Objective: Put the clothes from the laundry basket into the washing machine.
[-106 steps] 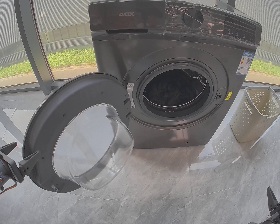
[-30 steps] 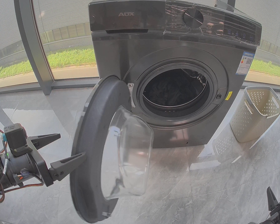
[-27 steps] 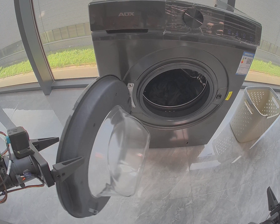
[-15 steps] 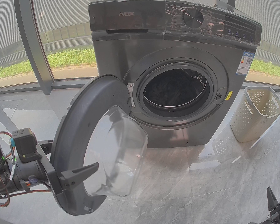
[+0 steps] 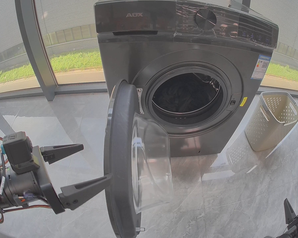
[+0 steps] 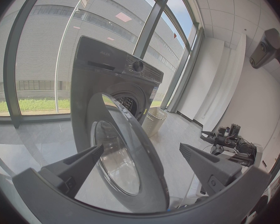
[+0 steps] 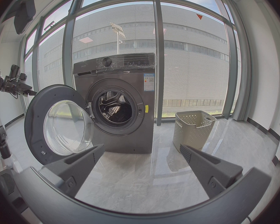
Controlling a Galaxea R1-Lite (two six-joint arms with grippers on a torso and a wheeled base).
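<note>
Left gripper [image 5: 96, 161] spread wide, holding nothing; its lower fingertip [image 5: 106, 177] meets the outer rim of the door [image 5: 121, 156]. Door stands edge-on, hinged at 9 o'clock of the drum mouth. Dark clothes [image 5: 185, 96] lie inside the drum. Laundry basket [image 5: 274, 123] on floor at 3 o'clock of washing machine [image 5: 185, 43], near it. Right gripper [image 5: 294, 197] likewise parted, gripping nothing, at 5 o'clock, well apart
</note>
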